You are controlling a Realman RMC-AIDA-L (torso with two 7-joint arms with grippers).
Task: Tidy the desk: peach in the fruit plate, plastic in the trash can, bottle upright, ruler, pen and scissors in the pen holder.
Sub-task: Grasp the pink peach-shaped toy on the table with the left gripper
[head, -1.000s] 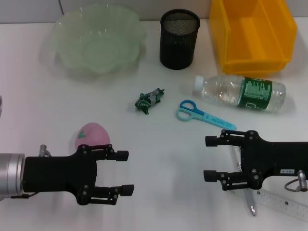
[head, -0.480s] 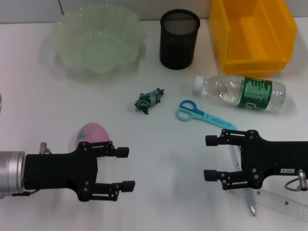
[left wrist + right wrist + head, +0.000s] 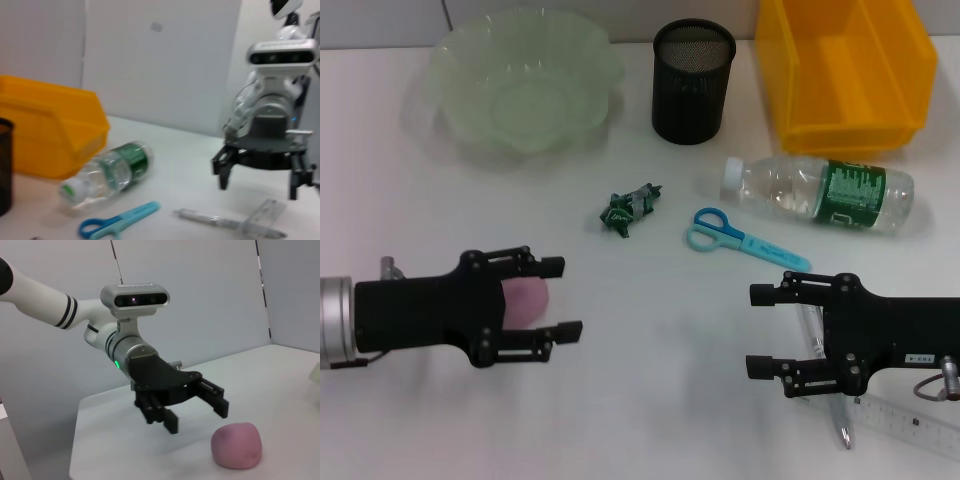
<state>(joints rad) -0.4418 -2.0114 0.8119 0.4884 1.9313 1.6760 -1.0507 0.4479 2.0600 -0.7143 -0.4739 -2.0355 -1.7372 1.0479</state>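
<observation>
Black left gripper (image 3: 558,298), jaws spread wide and holding nothing, hovers above the small round pink peach (image 3: 528,299), which sits on the plain white desk (image 3: 650,340). From the right wrist camera the peach is seen apart from the fingers, below and ahead of them. Beyond it, well apart, stands the pale green scalloped fruit plate (image 3: 525,85). Right gripper (image 3: 758,331), also open and empty, hangs near the slim silver-grey pen (image 3: 839,420) and clear plastic ruler (image 3: 910,424).
</observation>
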